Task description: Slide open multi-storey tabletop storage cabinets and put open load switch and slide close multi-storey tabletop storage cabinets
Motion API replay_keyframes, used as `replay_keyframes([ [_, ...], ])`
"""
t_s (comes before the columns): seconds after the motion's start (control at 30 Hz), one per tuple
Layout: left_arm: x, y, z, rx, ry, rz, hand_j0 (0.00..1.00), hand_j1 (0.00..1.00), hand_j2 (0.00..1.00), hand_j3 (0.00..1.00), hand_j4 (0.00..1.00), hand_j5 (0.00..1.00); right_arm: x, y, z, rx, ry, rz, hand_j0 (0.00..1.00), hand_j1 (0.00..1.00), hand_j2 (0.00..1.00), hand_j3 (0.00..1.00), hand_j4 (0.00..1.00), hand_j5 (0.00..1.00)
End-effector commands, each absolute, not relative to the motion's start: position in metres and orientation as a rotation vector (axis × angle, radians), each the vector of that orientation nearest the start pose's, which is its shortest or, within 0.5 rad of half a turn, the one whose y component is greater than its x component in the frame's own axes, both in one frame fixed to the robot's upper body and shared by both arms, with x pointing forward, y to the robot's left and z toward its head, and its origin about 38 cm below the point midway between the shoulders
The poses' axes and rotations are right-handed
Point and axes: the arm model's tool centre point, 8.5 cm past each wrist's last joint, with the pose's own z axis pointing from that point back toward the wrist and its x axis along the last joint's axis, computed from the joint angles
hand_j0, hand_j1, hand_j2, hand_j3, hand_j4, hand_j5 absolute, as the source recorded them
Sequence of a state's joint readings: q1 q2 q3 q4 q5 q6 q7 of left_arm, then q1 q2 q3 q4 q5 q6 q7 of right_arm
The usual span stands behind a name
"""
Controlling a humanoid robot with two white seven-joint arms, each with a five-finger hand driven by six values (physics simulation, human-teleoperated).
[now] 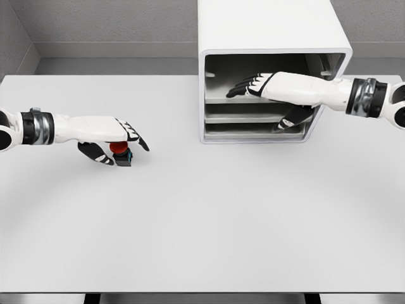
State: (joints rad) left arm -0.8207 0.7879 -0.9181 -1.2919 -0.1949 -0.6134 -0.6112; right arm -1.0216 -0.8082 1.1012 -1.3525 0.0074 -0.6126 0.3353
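Note:
The load switch (121, 152), a small black block with a red knob, stands on the white table (202, 228) at the left. My left hand (117, 143) hovers over it with thumb and fingers curved around it; I cannot tell whether they touch. The white storage cabinet (272, 31) stands at the back centre-right, its front showing stacked shelves. My right hand (253, 85) reaches across the cabinet's upper opening with fingers stretched flat and the thumb (292, 117) hanging down by the lower shelves. It holds nothing.
Grey walls run behind the table's far edge. The table's front edge (202, 292) lies near the bottom of the view.

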Motion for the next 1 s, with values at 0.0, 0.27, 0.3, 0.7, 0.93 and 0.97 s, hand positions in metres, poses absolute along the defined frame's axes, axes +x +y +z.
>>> replay_keyframes([
  [0.0,0.449,0.283,0.183,0.115,-1.28,-2.123,0.81,0.81,0.81,0.81,0.81,0.81,0.467,-0.244,0.256,-0.126,-1.68,1.951,1.0,1.0,1.0,1.0,1.0,1.0],
  [0.27,0.449,0.29,0.181,0.122,-1.264,-2.111,0.77,0.77,0.77,0.77,0.77,0.77,0.478,-0.25,0.245,-0.141,-1.646,1.915,1.0,1.0,1.0,1.0,1.0,1.0],
  [0.3,0.449,0.29,0.181,0.122,-1.264,-2.111,0.75,0.75,0.75,0.75,0.75,0.75,0.48,-0.248,0.243,-0.137,-1.642,1.915,1.0,1.0,1.0,1.0,1.0,1.0],
  [0.7,0.45,0.291,0.182,0.126,-1.265,-2.108,0.54,0.54,0.54,0.54,0.54,0.54,0.482,-0.256,0.233,-0.141,-1.61,1.898,1.0,1.0,1.0,1.0,1.0,1.0],
  [0.93,0.451,0.294,0.182,0.13,-1.258,-2.101,0.46,0.46,0.46,0.46,0.46,0.46,0.478,-0.254,0.224,-0.12,-1.601,1.9,1.0,1.0,1.0,1.0,1.0,1.0],
  [0.97,0.451,0.294,0.181,0.128,-1.257,-2.101,0.46,0.46,0.46,0.46,0.46,0.46,0.478,-0.254,0.224,-0.121,-1.6,1.899,1.0,1.0,1.0,1.0,1.0,1.0],
])
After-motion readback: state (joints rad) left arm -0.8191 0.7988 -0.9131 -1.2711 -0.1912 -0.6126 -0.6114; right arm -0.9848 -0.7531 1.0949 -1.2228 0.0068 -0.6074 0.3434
